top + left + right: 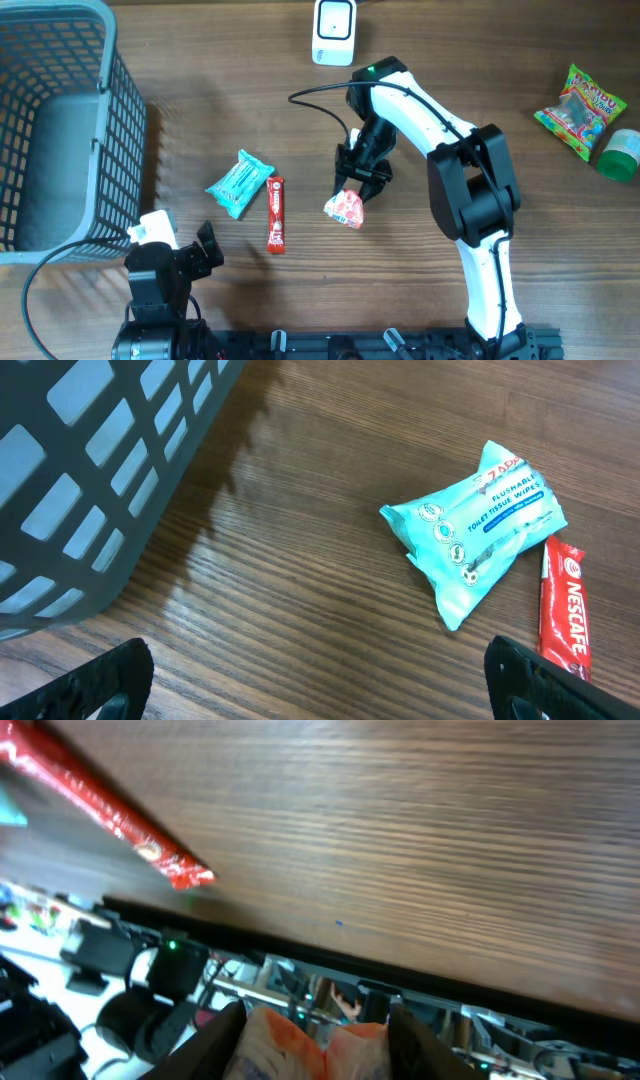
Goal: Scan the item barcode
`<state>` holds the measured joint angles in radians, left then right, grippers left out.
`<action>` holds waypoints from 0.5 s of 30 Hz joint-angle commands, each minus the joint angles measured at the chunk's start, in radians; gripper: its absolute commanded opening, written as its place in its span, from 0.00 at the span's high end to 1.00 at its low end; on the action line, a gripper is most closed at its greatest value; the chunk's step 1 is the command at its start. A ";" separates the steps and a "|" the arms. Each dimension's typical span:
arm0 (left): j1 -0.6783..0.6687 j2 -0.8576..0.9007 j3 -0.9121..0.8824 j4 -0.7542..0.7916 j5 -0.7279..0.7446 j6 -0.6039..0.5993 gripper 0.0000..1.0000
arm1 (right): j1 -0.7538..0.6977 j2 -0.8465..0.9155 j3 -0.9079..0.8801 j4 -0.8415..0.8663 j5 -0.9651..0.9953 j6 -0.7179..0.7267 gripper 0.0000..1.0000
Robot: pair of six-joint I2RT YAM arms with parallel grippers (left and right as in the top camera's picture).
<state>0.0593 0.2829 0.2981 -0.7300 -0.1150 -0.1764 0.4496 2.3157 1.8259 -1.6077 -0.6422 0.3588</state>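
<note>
Fingers Pinch Packet Short of Scanner

Right gripper (pixel 358 183) fingers (pixel 412 1038) pinch the red-and-white packet (pixel 345 208), held on the robot's side of the scanner (pixel 333 30), probably so its barcode can be turned to face the scanner. Left gripper (pixel 320 695) fingers stand spread and empty, farther from the scanner, apparently parked out of the way. Count: one scanner, one basket (pixel 60 130), one wipes pack (pixel 240 183), one coffee stick (pixel 276 213), one gummy bag (pixel 580 110), one held packet.
</note>
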 commanded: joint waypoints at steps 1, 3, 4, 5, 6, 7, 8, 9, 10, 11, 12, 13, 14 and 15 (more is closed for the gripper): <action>0.000 -0.002 -0.003 0.002 -0.010 0.012 0.00 | 0.000 -0.035 0.019 -0.004 -0.040 -0.068 0.55; 0.000 -0.002 -0.003 0.002 -0.010 0.012 0.00 | 0.000 -0.035 0.020 -0.003 -0.039 -0.069 0.55; 0.000 -0.002 -0.003 0.003 -0.010 0.012 0.00 | 0.000 -0.035 0.020 0.010 -0.039 -0.071 0.56; 0.000 -0.002 -0.003 0.002 -0.010 0.012 0.00 | -0.001 -0.035 0.021 0.029 -0.040 -0.068 0.55; 0.000 -0.002 -0.003 0.002 -0.010 0.012 0.00 | -0.004 -0.035 0.026 0.040 -0.040 -0.063 0.56; 0.000 -0.002 -0.003 0.002 -0.010 0.012 0.00 | -0.006 -0.035 0.040 0.044 -0.040 -0.040 0.59; 0.000 -0.002 -0.003 0.002 -0.010 0.012 0.00 | -0.007 -0.035 0.056 0.043 -0.040 -0.037 0.60; 0.000 -0.002 -0.003 0.002 -0.010 0.012 0.00 | -0.007 -0.036 0.088 0.041 -0.040 -0.037 0.61; 0.000 -0.002 -0.003 0.003 -0.010 0.012 0.00 | -0.007 -0.036 0.121 0.029 -0.040 -0.038 0.61; 0.000 -0.002 -0.003 0.002 -0.010 0.012 0.00 | -0.006 -0.036 0.160 0.010 -0.039 -0.040 0.61; 0.000 -0.002 -0.003 0.002 -0.010 0.012 0.00 | -0.006 -0.040 0.208 -0.004 -0.040 -0.045 0.63; 0.000 -0.002 -0.003 0.002 -0.010 0.012 0.00 | -0.004 -0.055 0.232 -0.003 -0.039 -0.042 0.63; 0.000 -0.002 -0.003 0.002 -0.010 0.012 0.00 | -0.004 -0.072 0.251 -0.004 -0.040 -0.035 0.63; 0.000 -0.002 -0.003 0.002 -0.010 0.012 0.00 | -0.004 -0.096 0.264 -0.003 -0.040 -0.029 0.63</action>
<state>0.0593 0.2829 0.2981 -0.7300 -0.1150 -0.1764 0.4484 2.3089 2.0144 -1.6047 -0.6594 0.3164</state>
